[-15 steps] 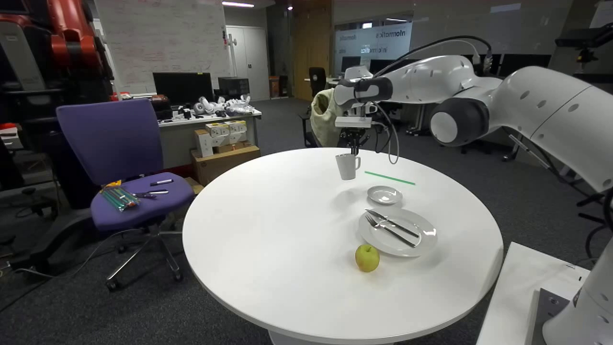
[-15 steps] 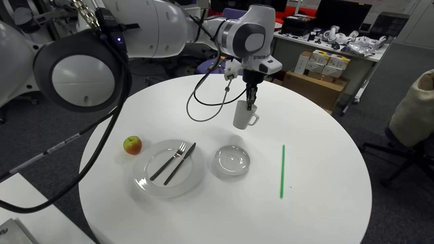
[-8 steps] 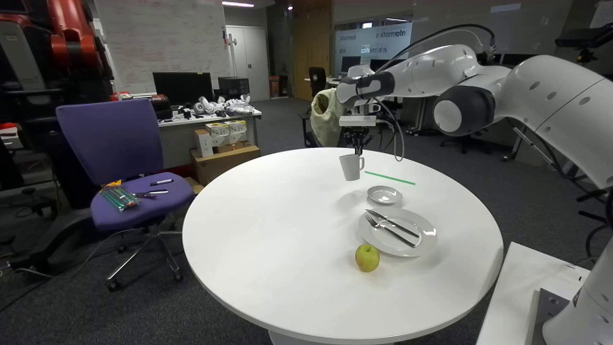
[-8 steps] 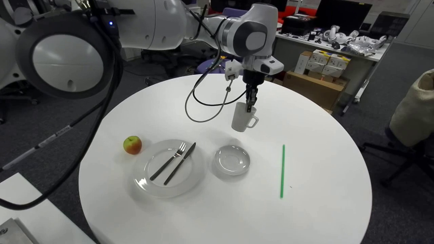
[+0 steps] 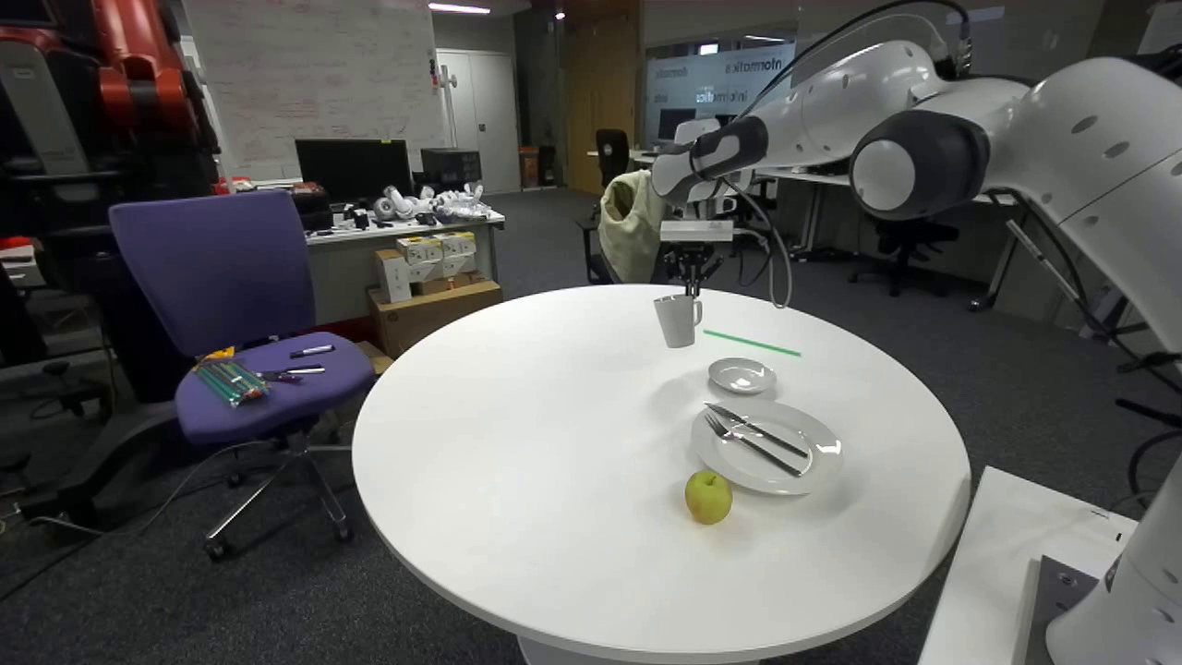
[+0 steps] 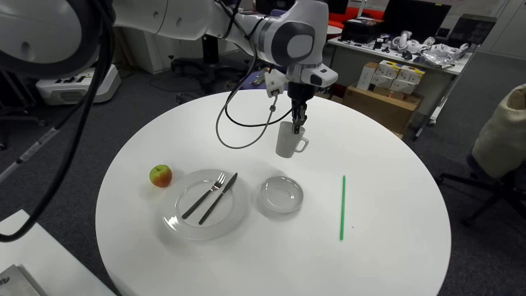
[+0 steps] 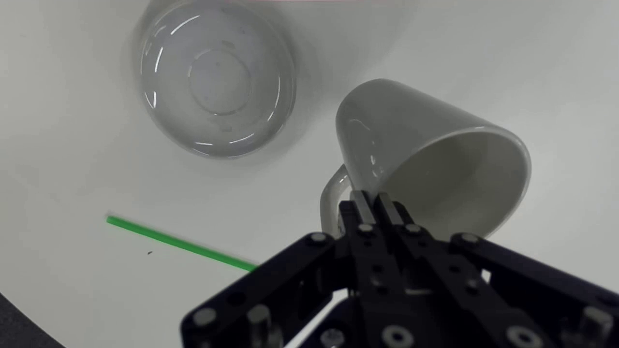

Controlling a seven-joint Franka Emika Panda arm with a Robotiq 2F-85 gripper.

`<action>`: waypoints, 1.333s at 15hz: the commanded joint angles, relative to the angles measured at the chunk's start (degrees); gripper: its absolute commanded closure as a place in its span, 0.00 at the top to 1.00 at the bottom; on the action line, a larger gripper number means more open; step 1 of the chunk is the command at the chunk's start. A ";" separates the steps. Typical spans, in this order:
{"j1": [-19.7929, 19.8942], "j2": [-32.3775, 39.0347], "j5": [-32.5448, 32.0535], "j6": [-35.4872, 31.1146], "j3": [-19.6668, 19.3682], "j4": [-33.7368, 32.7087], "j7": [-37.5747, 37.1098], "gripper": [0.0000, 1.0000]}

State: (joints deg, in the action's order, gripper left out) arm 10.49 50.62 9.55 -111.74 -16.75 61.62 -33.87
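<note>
Within the round worktop's (image 5: 517, 462) edge, a glossy mug (image 6: 284, 142) is clamped by the end effector (image 7: 372, 198), handle (image 7: 330, 205) part-hidden in wrist view.

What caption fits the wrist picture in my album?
Gripper holding a white mug, with a dish and green stick nearby.

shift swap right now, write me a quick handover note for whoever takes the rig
Gripper: shut on the mug at its rim.
Mug: tilted, held above the table.
Around it: small dish, green stick, large plate bearing fork and knife, apple beside the plate.
Done: mug grasped and lifted clear of the table.
Left: mug not yet set down; probably best to level it first and open only once it is supported.
</note>
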 commanded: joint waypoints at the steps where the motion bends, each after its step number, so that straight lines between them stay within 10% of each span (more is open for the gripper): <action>1: -2.11 -9.27 -1.33 -4.64 -0.74 13.53 3.96 0.01; 20: -3.27 -27.85 -8.15 -20.36 -0.19 43.48 4.35 0.01</action>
State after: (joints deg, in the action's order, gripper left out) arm 7.37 27.96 2.55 -129.10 -16.88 99.95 -29.30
